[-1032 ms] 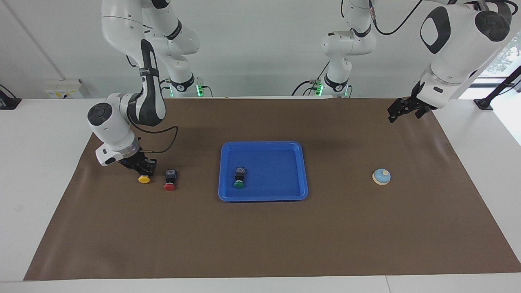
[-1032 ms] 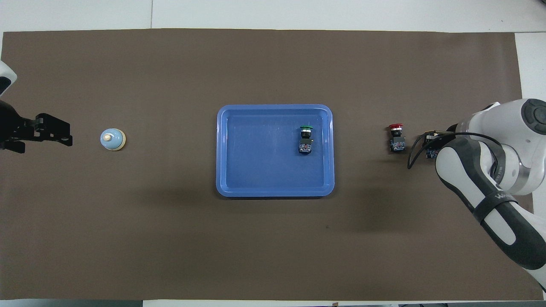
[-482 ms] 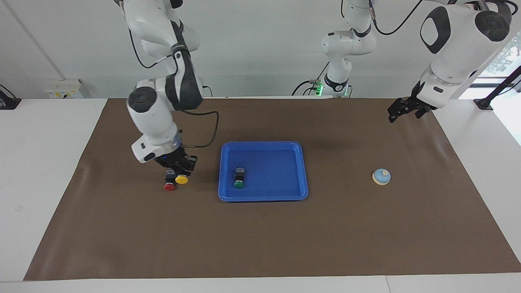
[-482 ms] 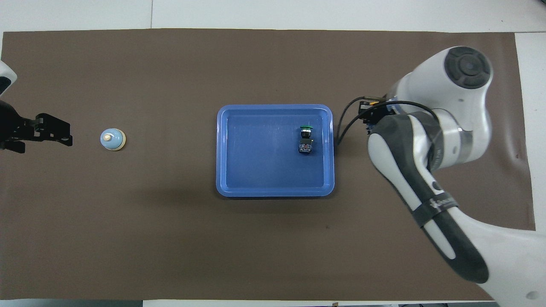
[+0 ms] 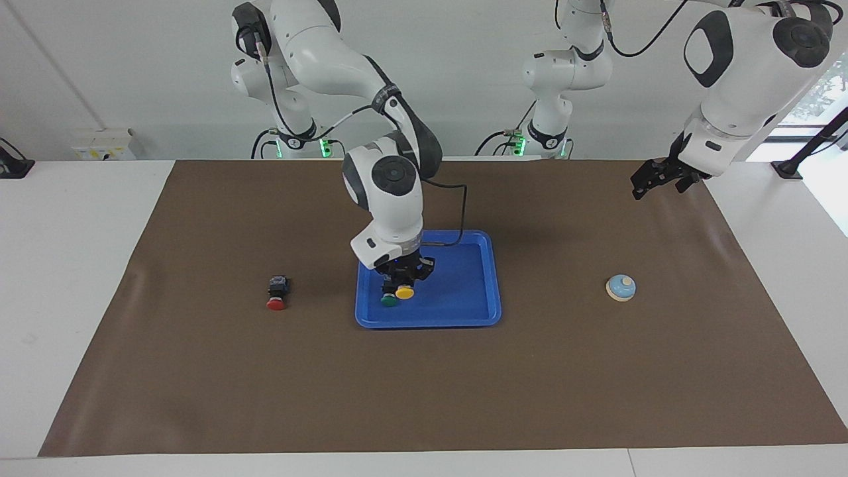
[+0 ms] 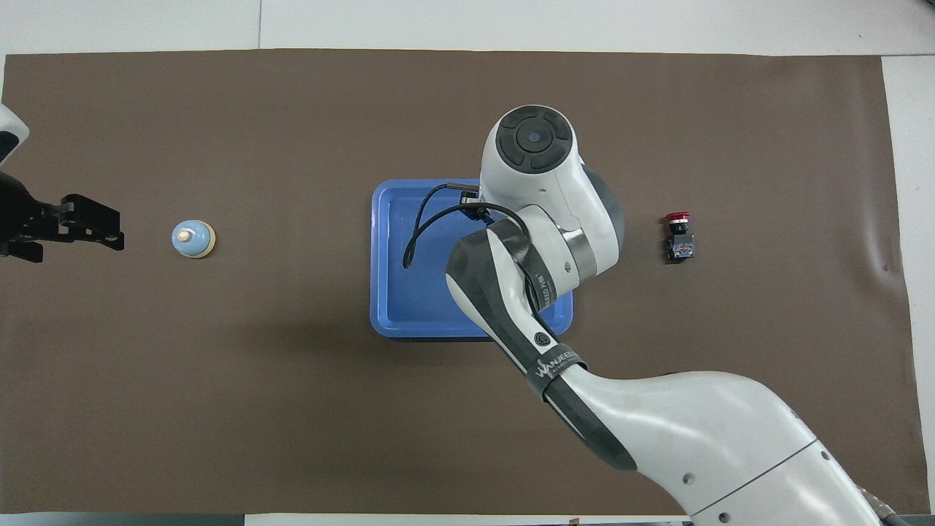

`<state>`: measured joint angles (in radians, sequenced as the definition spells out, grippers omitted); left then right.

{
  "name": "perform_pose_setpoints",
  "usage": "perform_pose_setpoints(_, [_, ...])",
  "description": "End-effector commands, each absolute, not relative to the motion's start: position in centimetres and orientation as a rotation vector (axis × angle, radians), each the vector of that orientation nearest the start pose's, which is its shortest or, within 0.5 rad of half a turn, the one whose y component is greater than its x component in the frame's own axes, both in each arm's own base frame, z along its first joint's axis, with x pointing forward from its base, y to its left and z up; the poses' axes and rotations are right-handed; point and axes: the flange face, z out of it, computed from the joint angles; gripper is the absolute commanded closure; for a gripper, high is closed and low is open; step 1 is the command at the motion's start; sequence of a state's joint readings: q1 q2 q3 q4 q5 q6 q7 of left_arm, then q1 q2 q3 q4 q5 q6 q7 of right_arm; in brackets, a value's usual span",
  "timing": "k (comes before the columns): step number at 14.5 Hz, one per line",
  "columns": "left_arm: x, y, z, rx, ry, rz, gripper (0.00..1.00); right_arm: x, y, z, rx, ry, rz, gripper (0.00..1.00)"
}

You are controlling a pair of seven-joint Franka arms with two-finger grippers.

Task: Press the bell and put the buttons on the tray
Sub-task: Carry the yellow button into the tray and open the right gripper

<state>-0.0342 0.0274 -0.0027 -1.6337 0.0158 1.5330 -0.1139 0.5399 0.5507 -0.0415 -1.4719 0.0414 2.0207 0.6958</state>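
The right gripper (image 5: 401,273), hidden by its own arm from overhead, grasps the yellow button (image 5: 405,292) over the blue tray (image 5: 464,318) beside the green button (image 5: 389,300); the left gripper (image 5: 657,177) waits.

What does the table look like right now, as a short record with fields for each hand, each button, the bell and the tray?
right hand: over the tray, shut on the yellow button
left hand: waiting in the air
green button: in the tray
red button: on the brown mat, toward the right arm's end
bell: on the mat, toward the left arm's end
tray: mid-table
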Motion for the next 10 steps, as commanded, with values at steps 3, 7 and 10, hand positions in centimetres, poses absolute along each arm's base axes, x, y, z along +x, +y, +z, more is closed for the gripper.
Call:
perform_pose_setpoints(3, [54.8,-1.7,57.9,-3.113,-0.111,0.175,0.0,61.2,36.8,34.4,-3.124,0.336,0.005,1.0])
perform_pose_setpoints(7, [54.8,-1.6,57.9,-3.113,-0.114,0.175,0.0,61.4,37.2,32.8,-3.102,0.344,-0.034,0.82])
perform_pose_setpoints(10, [54.8,-1.6,57.9,-3.113,-0.114,0.175,0.0,61.0,37.9,33.1,-3.111,0.349,-0.037,0.0])
